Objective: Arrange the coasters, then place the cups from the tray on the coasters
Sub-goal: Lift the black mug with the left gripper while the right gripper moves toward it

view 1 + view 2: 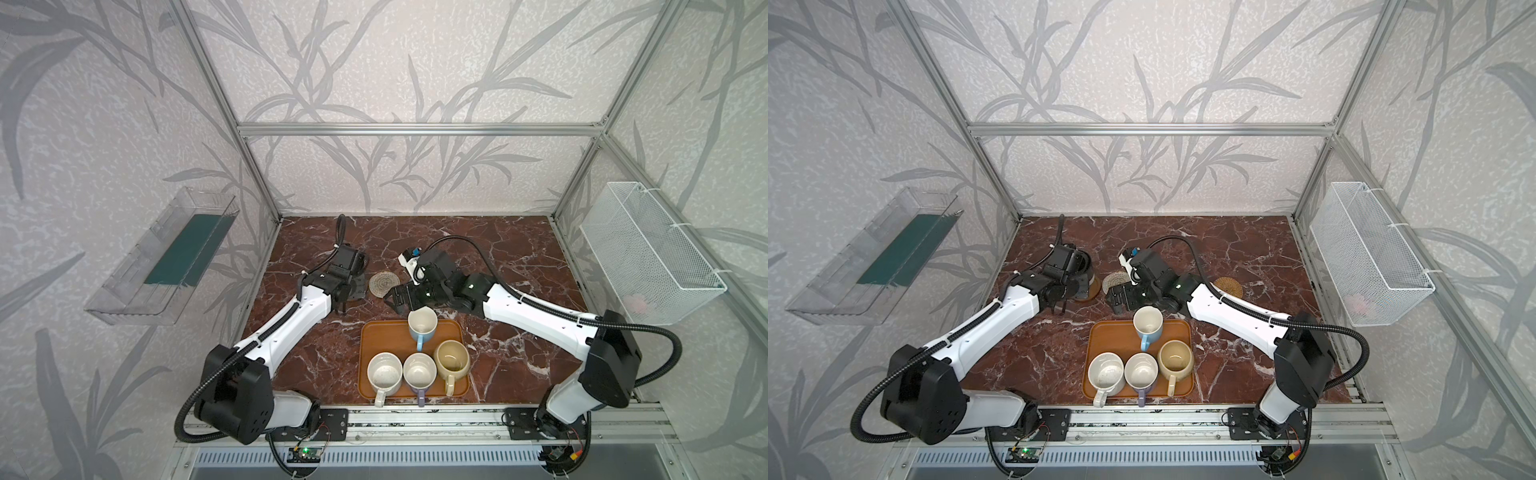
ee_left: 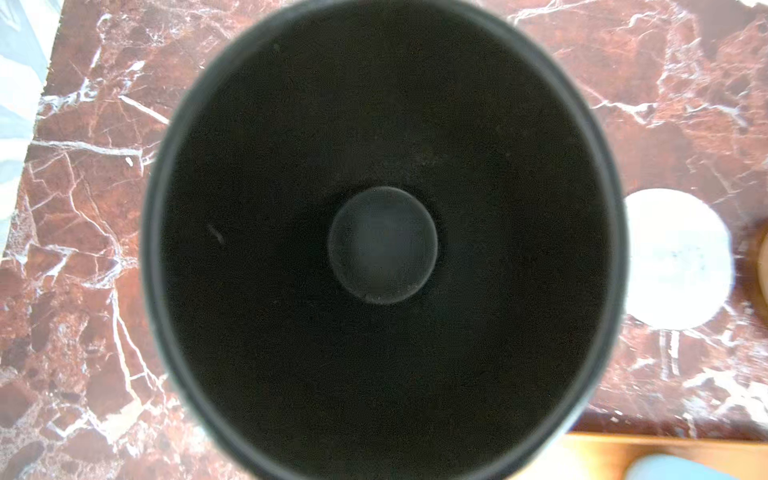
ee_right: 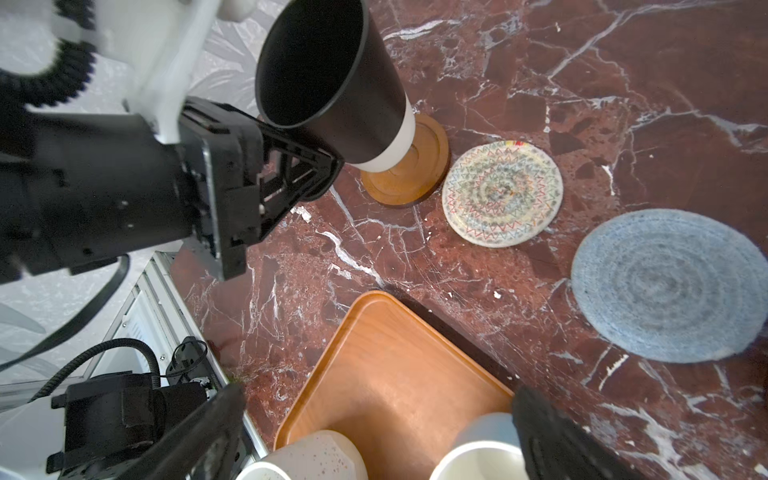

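Note:
The black cup (image 3: 332, 83) is held just over a brown wooden coaster (image 3: 405, 174) at the back left. My left gripper (image 3: 326, 168) is shut against its side, and the left wrist view looks straight down into it (image 2: 382, 245). Beside it lie the cream woven coaster (image 1: 383, 284) and the blue-grey woven coaster (image 3: 669, 286). A tan rattan coaster (image 1: 1227, 286) shows behind my right arm. On the tray (image 1: 374, 336) stand the light blue cup (image 1: 422, 328), the speckled white cup (image 1: 384, 372), the lavender cup (image 1: 419, 372) and the beige-yellow cup (image 1: 451, 360). My right gripper (image 3: 382, 436) hangs open over the tray's far edge, near the light blue cup.
A clear plastic bin (image 1: 162, 257) hangs on the left wall and a white wire basket (image 1: 648, 253) on the right wall. Aluminium frame posts stand at the table's back corners. A metal rail with the arm bases runs along the front edge.

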### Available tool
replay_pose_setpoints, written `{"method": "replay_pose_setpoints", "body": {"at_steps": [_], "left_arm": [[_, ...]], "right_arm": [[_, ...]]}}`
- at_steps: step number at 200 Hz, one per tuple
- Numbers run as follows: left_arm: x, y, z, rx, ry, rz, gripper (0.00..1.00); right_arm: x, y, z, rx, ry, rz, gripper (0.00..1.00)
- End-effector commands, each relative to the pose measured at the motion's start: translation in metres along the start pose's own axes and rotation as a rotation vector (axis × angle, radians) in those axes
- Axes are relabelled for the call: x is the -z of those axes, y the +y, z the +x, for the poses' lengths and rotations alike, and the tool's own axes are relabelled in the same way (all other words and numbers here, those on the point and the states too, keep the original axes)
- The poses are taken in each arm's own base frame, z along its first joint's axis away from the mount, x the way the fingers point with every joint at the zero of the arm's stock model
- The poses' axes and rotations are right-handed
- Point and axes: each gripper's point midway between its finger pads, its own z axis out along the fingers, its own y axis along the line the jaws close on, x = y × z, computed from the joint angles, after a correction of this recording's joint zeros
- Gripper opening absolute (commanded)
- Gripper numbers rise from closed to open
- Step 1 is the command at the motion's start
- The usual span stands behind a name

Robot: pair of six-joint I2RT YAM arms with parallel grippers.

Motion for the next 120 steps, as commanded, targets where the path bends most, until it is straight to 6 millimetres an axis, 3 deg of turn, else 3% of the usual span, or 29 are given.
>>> {"method": "replay_pose_setpoints", "body": {"at_steps": [1,120], "left_arm": [[-0.009,0.005,-0.017,0.001,-0.074,-0.019,0.00],[-0.046,0.009,0.003,0.020,-0.009,-0.035,0.00]], "right_arm": [[-0.003,0.011,-0.007,-0.002,-0.017,-0.025,0.99],[-0.010,0.002,0.003,-0.004,0.002,-0.003,1.00]]}}
